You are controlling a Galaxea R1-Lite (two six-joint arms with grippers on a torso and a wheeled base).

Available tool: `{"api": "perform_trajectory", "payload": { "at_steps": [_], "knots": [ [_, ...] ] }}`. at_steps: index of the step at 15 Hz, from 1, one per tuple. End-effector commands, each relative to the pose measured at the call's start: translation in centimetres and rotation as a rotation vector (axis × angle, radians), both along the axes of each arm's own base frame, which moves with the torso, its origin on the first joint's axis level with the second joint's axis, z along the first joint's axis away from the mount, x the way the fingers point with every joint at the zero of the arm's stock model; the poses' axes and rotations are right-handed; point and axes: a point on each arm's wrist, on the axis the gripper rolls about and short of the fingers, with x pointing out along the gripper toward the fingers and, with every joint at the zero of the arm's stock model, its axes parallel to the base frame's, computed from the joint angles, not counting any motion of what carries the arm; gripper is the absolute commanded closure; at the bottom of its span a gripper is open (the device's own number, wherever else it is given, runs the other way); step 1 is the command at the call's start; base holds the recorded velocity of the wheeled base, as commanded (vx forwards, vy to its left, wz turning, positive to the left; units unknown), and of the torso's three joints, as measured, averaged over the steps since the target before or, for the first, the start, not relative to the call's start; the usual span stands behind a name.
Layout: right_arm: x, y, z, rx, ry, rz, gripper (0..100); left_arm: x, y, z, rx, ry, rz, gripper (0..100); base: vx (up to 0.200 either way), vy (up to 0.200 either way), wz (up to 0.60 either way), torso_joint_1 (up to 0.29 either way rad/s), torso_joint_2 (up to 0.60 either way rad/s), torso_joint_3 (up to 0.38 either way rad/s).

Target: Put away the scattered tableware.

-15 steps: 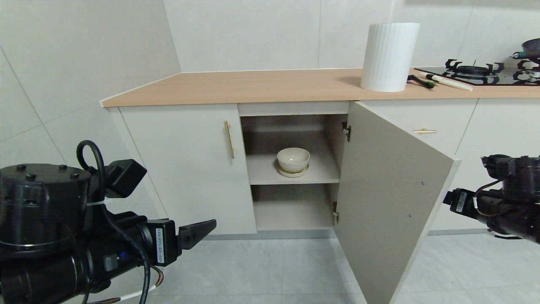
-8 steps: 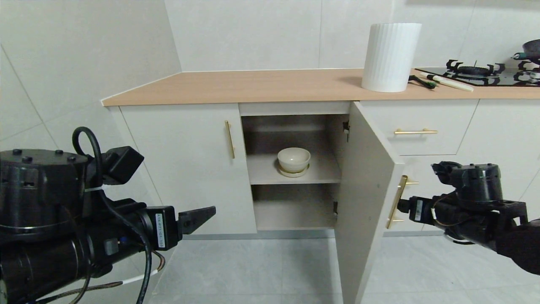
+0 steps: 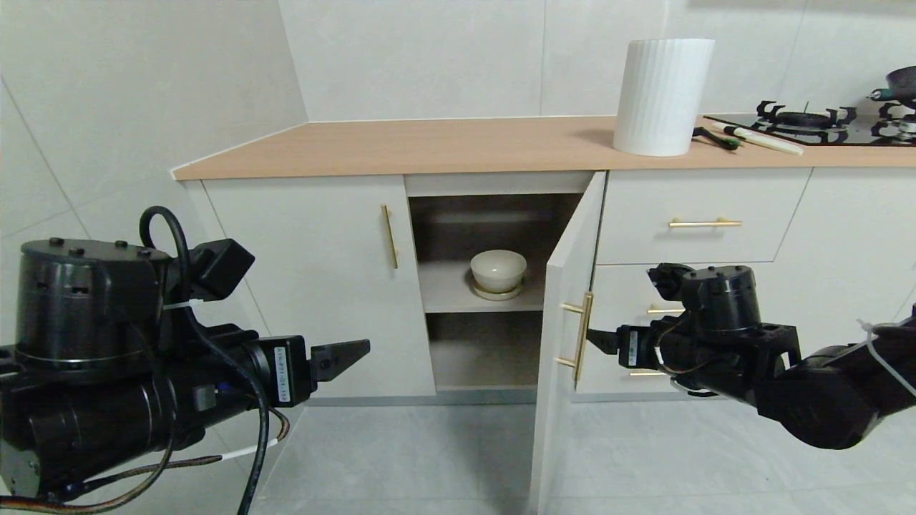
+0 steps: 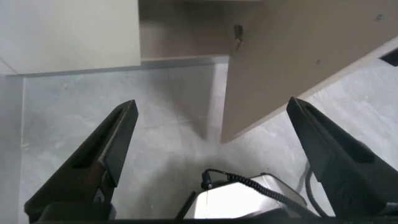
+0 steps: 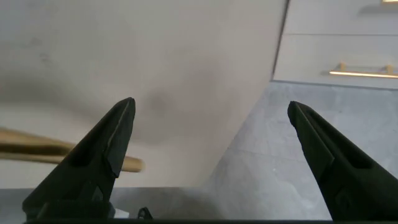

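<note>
1. My left claw (image 3: 351, 354), wide and empty, hangs low before the cupboard door (image 3: 565, 300).
2. My right claw (image 3: 597, 340), also wide and empty, is just beside the half-open door's handle (image 3: 577, 335).
3. A bowl (image 3: 497, 266) sits on a plate (image 3: 496, 292) on the upper shelf (image 3: 451, 290): stowed, I judge.
4. On the counter (image 3: 444, 146) lie utensils (image 3: 751, 136), perhaps left to do.

- cream bowl (image 3: 498, 269) sits upright, mouth up, on the upper cabinet shelf (image 3: 447, 290)
- it's resting on a small matching plate (image 3: 497, 293) lying flat underneath
</note>
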Motion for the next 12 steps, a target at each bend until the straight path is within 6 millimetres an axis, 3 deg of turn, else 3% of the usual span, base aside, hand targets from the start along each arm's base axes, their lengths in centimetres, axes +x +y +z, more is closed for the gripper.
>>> {"api": "perform_trajectory", "payload": {
  "at_steps": [1,7,12],
  "knots": [
    [1.4,0.9,-1.5,-0.002,0.023,0.012,0,0.0,0.0,0.0,0.001,0.0,0.0,0,0.0,0.0,0.0,0.0,0.0,0.0],
    [3.6,2.7,-2.2,0.099,0.036,-0.011,0,-0.1,-0.1,-0.2,0.003,0.006,-0.005,0,0.0,0.0,0.0,0.0,0.0,0.0],
    [3.7,2.9,-2.8,0.113,0.051,-0.018,0,-0.4,-0.3,-0.2,0.002,0.005,-0.021,0,0.0,0.0,0.0,0.0,0.0,0.0]
  ]
}}
